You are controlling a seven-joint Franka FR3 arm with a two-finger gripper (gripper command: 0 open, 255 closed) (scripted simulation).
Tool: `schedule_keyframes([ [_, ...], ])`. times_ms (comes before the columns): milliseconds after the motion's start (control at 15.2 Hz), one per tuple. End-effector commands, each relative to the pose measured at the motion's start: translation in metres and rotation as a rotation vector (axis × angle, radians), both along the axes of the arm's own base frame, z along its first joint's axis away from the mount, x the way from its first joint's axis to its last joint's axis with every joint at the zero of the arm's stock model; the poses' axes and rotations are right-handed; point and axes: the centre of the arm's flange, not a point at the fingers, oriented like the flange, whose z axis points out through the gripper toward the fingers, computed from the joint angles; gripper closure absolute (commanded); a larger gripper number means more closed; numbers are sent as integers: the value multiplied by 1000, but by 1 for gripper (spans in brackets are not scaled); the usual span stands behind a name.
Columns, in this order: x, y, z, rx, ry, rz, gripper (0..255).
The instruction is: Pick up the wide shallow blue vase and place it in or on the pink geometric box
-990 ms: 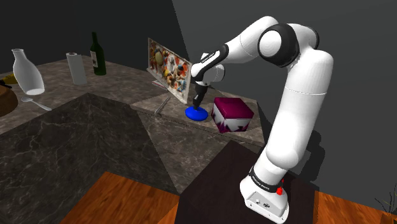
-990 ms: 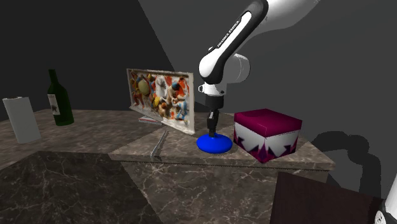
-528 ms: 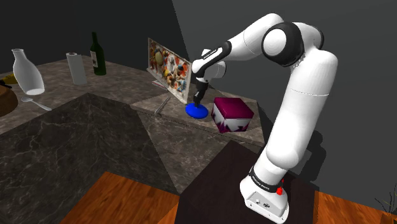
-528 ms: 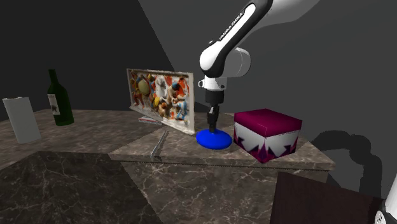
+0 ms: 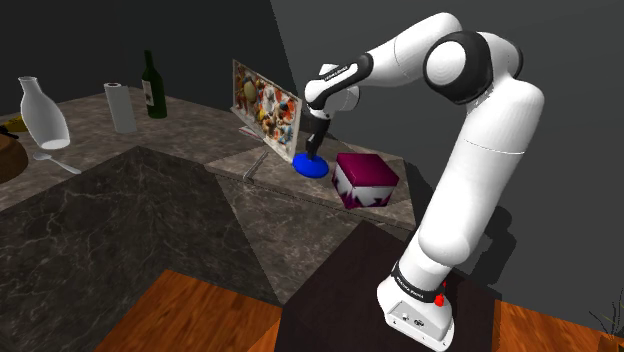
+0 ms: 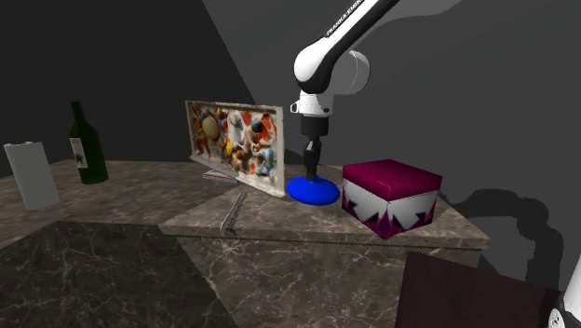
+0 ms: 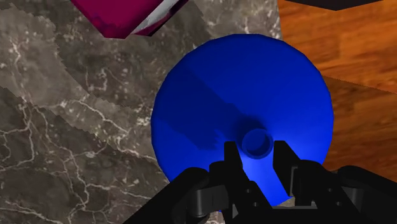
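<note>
Right, the white arm reaches out from its stand and the pincer points straight down over the dark marble counter. Its black fingers sit narrow, one on either side of the small round neck at the middle of the blue vase, clasping it between them. The vase hangs under the hand, wide and shallow like a dish turned over (whether its base touches the stone I cannot tell from here). It sits between a colourful picture panel, which leans upright behind it, and the pink box, a magenta cube with white triangles along its lower sides, just beside the vase on the second exterior view's right. From the wrist, the vase's blue disc covers the counter's edge and part of the wooden floor beyond. Well apart, along the counter, stand a green bottle, a pale roll and a tall white carafe.
</note>
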Motion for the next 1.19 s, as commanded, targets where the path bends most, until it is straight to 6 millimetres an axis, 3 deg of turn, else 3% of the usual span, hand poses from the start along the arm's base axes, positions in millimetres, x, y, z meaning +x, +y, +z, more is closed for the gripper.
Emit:
schedule_keyframes([
  [0,0,0,11,0,0,0,255],
  [1122,0,0,101,0,0,0,255],
])
